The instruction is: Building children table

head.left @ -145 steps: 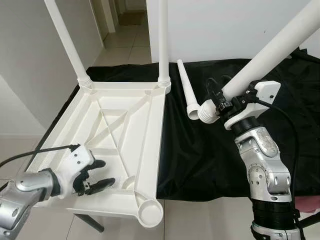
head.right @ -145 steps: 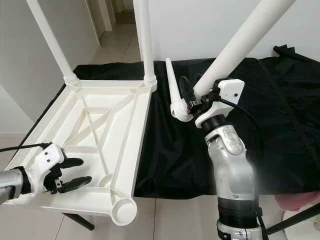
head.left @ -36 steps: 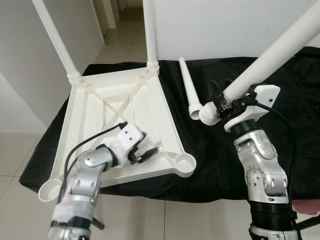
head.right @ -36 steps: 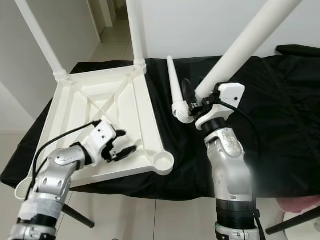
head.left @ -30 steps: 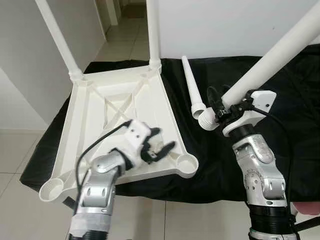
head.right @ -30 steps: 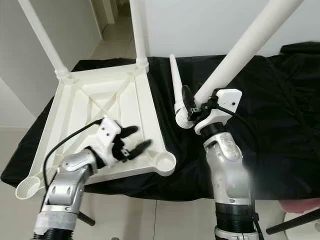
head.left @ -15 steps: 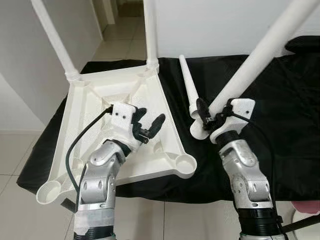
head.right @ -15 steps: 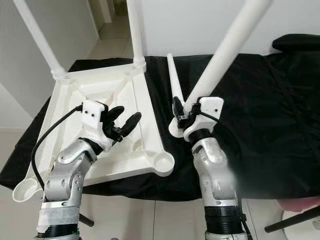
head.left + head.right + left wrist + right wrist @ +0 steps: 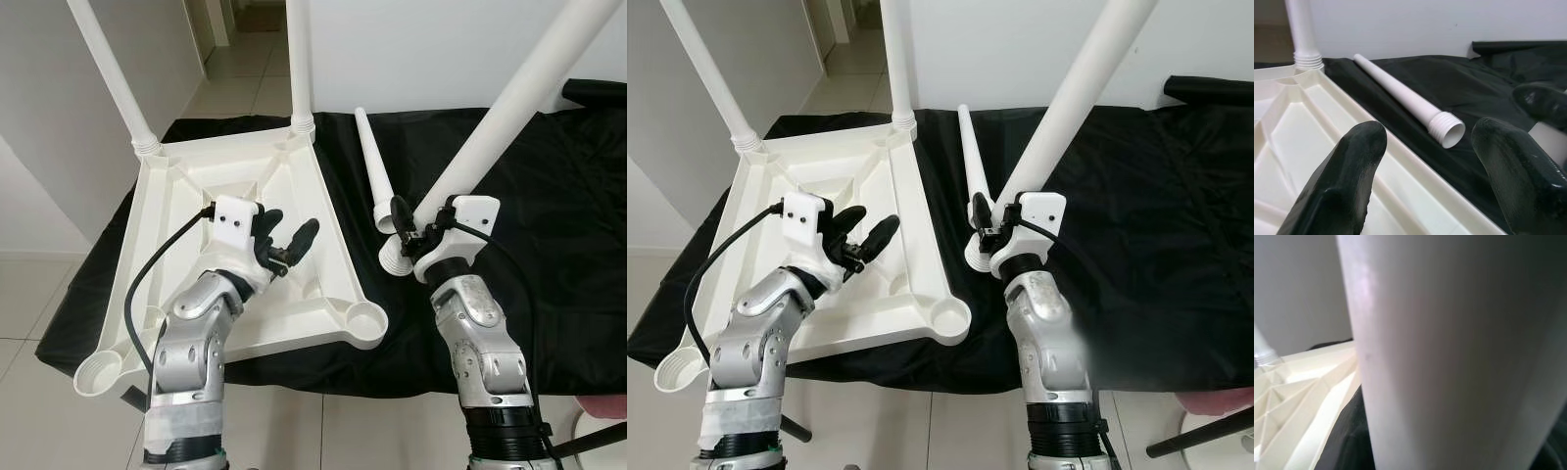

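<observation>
The left gripper (image 9: 287,241) hovers with fingers spread above the upturned white tabletop (image 9: 176,211), inside its right rim, higher than a second ago. Just right, the empty corner socket (image 9: 364,320) lies at the near edge. The right gripper (image 9: 406,230) clamps a tilted white leg (image 9: 500,117), now nearer the tabletop. Beyond it, a loose leg (image 9: 371,169) rests on the black cloth (image 9: 549,245).

Probably a home: plain white walls (image 9: 411,49), a pale tiled floor (image 9: 240,83) running through a doorway into what looks like a hallway, and a black cloth (image 9: 568,196) draped over the work surface.
</observation>
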{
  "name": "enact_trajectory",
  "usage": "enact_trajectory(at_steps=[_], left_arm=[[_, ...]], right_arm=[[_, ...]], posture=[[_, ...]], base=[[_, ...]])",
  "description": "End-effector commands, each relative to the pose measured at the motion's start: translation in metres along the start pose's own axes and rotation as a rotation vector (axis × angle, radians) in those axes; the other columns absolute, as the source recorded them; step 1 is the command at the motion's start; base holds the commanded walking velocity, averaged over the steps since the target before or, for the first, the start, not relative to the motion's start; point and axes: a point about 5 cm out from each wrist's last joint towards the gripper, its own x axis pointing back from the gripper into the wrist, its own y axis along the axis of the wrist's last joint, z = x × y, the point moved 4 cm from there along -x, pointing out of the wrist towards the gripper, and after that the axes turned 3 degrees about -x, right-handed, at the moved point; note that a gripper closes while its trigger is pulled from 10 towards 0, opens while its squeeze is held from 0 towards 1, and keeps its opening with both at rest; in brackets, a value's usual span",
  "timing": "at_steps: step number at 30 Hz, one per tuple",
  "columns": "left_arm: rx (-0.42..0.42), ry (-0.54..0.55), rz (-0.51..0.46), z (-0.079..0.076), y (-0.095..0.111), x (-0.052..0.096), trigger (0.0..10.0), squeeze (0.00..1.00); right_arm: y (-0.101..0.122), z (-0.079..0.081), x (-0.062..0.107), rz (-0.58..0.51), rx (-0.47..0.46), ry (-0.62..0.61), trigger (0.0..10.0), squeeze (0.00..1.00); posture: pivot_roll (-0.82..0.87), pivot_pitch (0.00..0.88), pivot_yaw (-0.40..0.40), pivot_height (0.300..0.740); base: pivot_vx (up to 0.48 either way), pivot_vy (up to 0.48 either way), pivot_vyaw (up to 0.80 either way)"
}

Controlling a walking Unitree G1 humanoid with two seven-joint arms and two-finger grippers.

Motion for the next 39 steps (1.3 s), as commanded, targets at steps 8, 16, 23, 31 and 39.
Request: enact_trajectory(at_steps=[8, 16, 23, 31, 39], left_arm=[[0.039, 0.338, 0.048, 0.041, -0.010, 0.001, 10.0, 0.00], [0.110, 0.503, 0.060, 0.063, -0.015, 0.005, 10.0, 0.00], [0.144, 0.535, 0.043, 0.060, -0.009, -0.003, 10.0, 0.00], [0.015, 0.534, 0.046, 0.065, -0.003, -0.009, 10.0, 0.00], [-0.084, 0.528, 0.029, 0.067, -0.004, -0.008, 10.0, 0.00]], right_arm=[[-0.009, 0.012, -0.001, 0.043, 0.037, -0.005, 10.0, 0.00], [-0.017, 0.010, -0.001, 0.068, 0.114, -0.041, 10.0, 0.00], [-0.015, 0.005, -0.008, 0.069, 0.114, -0.095, 10.0, 0.00], [-0.014, 0.007, -0.014, 0.056, 0.136, -0.077, 10.0, 0.00], [-0.017, 0.002, -0.015, 0.063, 0.134, -0.101, 10.0, 0.00]], posture=[[-0.04, 0.030, 0.084, 0.740], [-0.04, 0.018, 0.084, 0.740], [-0.02, 0.030, 0.089, 0.740], [-0.03, 0.034, 0.093, 0.740], [-0.04, 0.025, 0.082, 0.740]], base=[[0.000, 0.000, 0.00], [0.000, 0.000, 0.00], [0.000, 0.000, 0.00], [0.000, 0.000, 0.00], [0.000, 0.000, 0.00]])
